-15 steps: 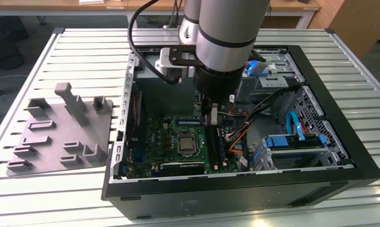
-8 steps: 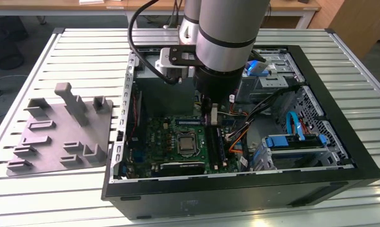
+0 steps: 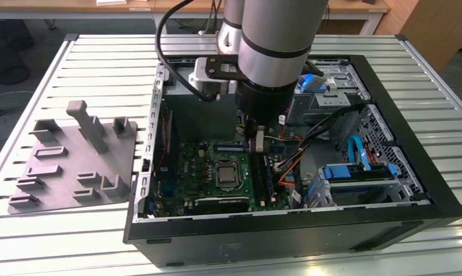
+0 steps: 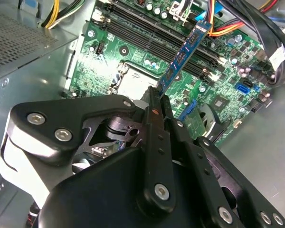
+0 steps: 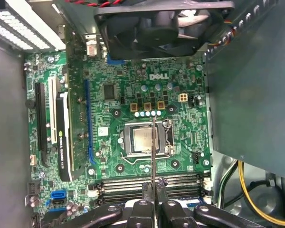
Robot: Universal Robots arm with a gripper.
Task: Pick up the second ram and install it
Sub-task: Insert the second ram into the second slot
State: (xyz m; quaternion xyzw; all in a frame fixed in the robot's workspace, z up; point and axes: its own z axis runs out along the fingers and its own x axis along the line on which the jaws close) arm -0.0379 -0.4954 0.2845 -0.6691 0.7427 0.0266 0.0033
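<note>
Gripper [image 4: 157,100] clenched on ram [image 4: 184,57], stick held edge-on over slots [image 4: 142,38] at motherboard [image 4: 107,66] edge, likely to line up for seating.

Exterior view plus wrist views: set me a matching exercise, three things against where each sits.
Things:
1 slim blue ram stick
2 grey plastic fixture tray
3 square silver processor

Places:
A on the slatted metal table, outside the black computer case
B in the green motherboard's socket
C clamped in the gripper, above the motherboard

Pairs: 1-C; 2-A; 3-B
</note>
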